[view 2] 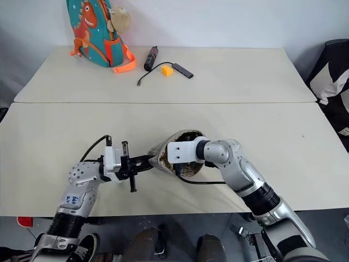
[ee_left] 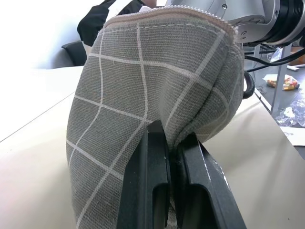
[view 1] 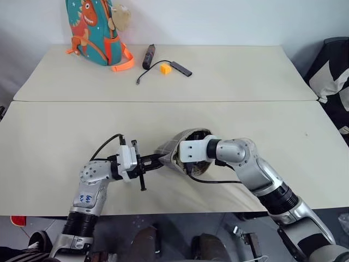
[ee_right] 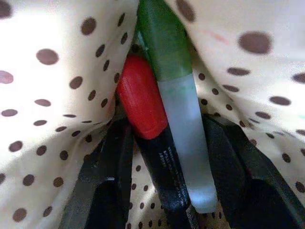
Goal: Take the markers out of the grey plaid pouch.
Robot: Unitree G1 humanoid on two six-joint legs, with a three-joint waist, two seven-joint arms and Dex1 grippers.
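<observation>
The grey plaid pouch [view 1: 168, 149] is lifted a little off the near table, its mouth turned toward my right arm. My left gripper [ee_left: 174, 136] is shut on a pinched fold of the pouch fabric [ee_left: 143, 71]. My right gripper [ee_right: 167, 121] is inside the pouch, against the cream dotted lining [ee_right: 57, 71]. The markers lie side by side between its black fingers [ee_right: 112, 162]: a green marker [ee_right: 164, 43] with a frosted cap and a red and black marker [ee_right: 140, 105]. Both fingers stand part open around them. In the eye views the pouch hides the right gripper's fingers.
On the far table stand a teal and orange dinosaur backpack [view 1: 95, 30], a dark thick stick [view 1: 149, 55], a yellow block [view 1: 165, 68] and a flat black bar with a cable [view 1: 180, 68]. A black-and-white object [view 1: 332, 71] sits past the right edge.
</observation>
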